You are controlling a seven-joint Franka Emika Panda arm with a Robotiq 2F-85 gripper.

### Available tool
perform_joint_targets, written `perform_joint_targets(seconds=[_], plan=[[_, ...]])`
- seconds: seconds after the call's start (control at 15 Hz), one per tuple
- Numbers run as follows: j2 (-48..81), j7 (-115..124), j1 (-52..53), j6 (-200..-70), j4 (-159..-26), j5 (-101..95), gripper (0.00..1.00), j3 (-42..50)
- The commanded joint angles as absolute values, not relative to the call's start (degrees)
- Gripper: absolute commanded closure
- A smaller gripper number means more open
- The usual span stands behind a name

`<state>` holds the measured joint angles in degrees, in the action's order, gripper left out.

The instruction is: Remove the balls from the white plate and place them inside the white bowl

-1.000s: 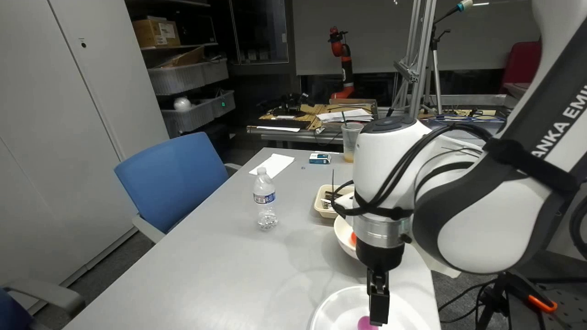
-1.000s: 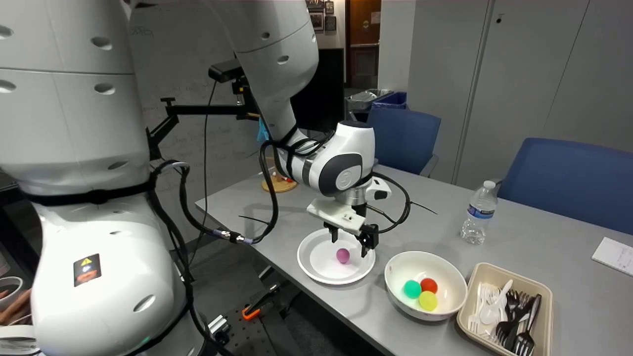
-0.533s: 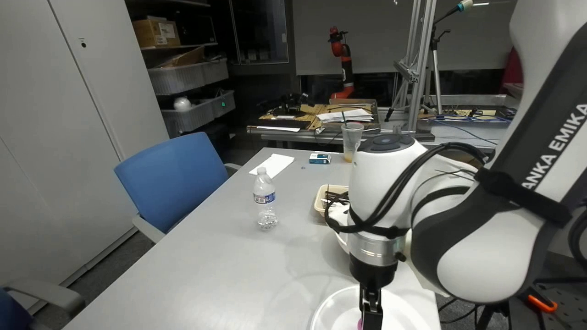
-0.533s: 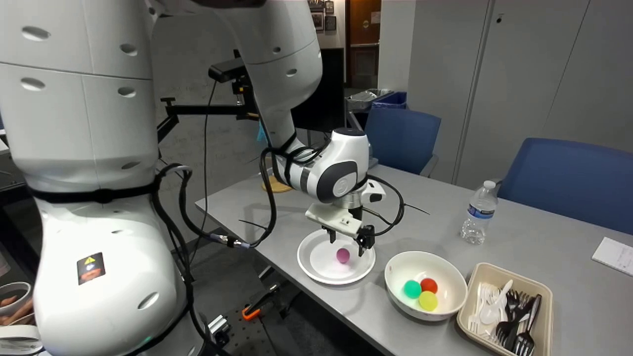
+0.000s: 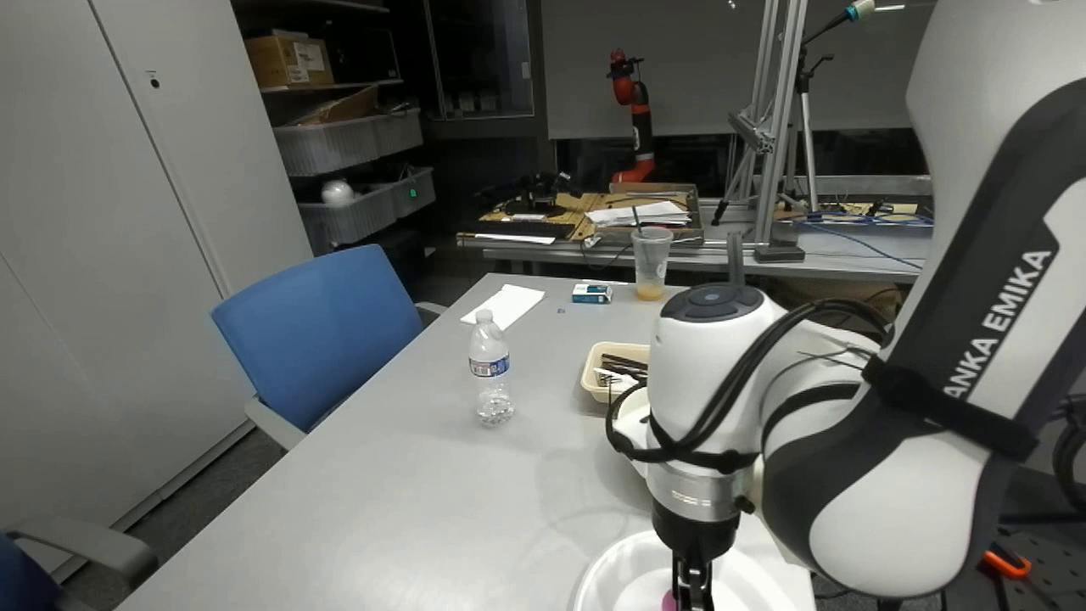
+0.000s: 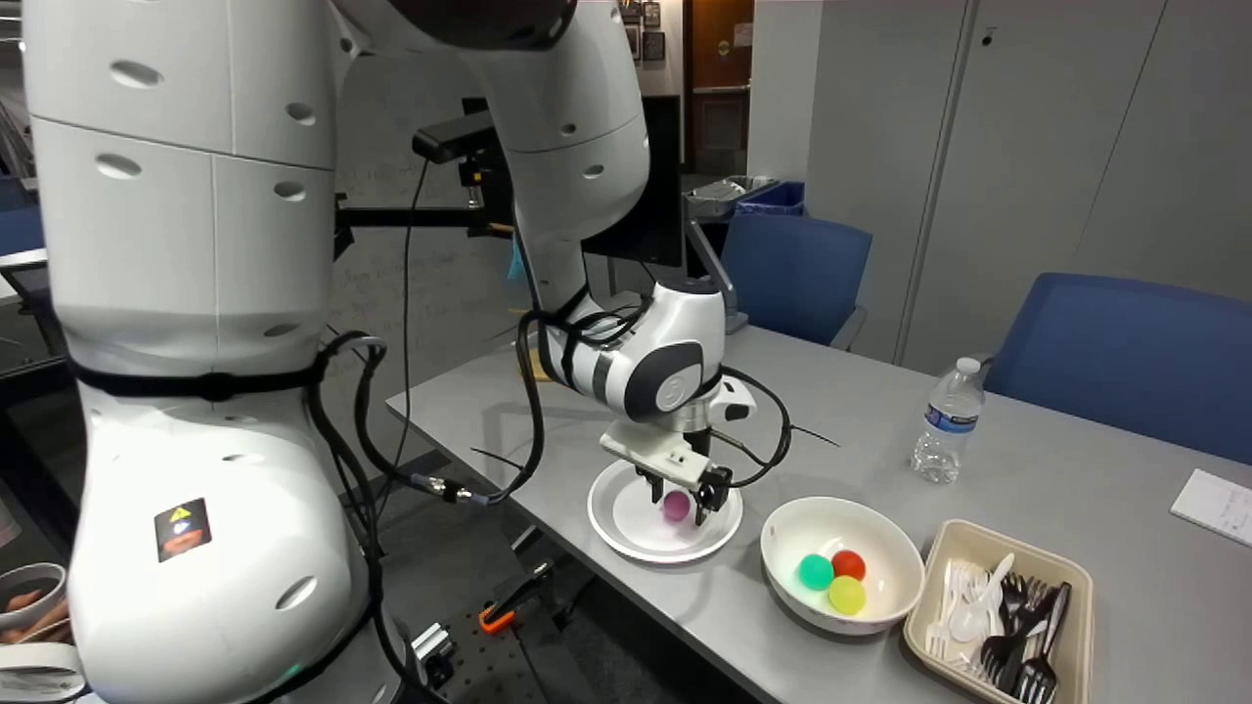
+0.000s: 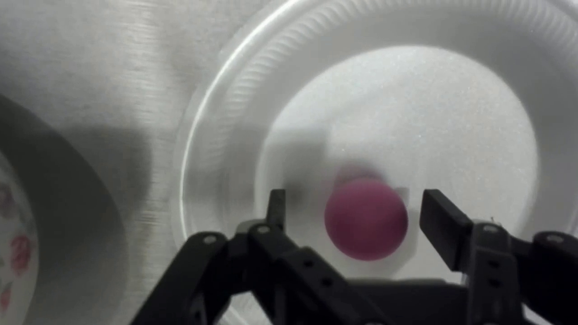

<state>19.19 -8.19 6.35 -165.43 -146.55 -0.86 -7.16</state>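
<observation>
on rib-rimmed plate (image 7: 406,113) — pink ball (image 7: 366,220), smooth

In the wrist view, the plate (image 7: 406,113) is cut by the top and right edges, and the gripper (image 7: 354,201) covers much of its lower part. Only one piece of the bowl (image 7: 22,280) is seen at the left edge, with a blurred red pattern (image 7: 20,255). In an exterior view, the arm (image 5: 899,501) hides most of the bowl and one end of the tray (image 5: 596,393); just a small part of the ball (image 5: 668,601) shows at the bottom edge. In an exterior view, the paper (image 6: 1213,504) is cut by the right edge, and the label (image 6: 951,420) of the bottle (image 6: 936,460) is too small to be read.
</observation>
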Motion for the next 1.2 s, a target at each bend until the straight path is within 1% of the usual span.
perform_joint_targets(seconds=[0.0,0.2,0.27,0.47,0.73,0.87,1.13], plan=[[20.93,-6.06,7.45,-166.92,-145.71,-2.98,0.53,-6.13],[21.37,-6.22,7.31,-166.94,-145.58,-2.79,0.78,-6.26],[21.32,-6.17,7.38,-166.99,-145.58,-2.88,0.82,-6.18],[20.11,-5.57,7.72,-166.35,-145.89,-3.05,0.82,-5.8],[13.53,-6.08,6.96,-160.71,-146.42,-2.76,0.82,-6.22],[10.18,-8.39,5.53,-155.8,-146.1,-1.88,0.82,-7.3],[4.06,-6.3,5.58,-149.38,-145.24,-7.25,0.82,-3.83]])
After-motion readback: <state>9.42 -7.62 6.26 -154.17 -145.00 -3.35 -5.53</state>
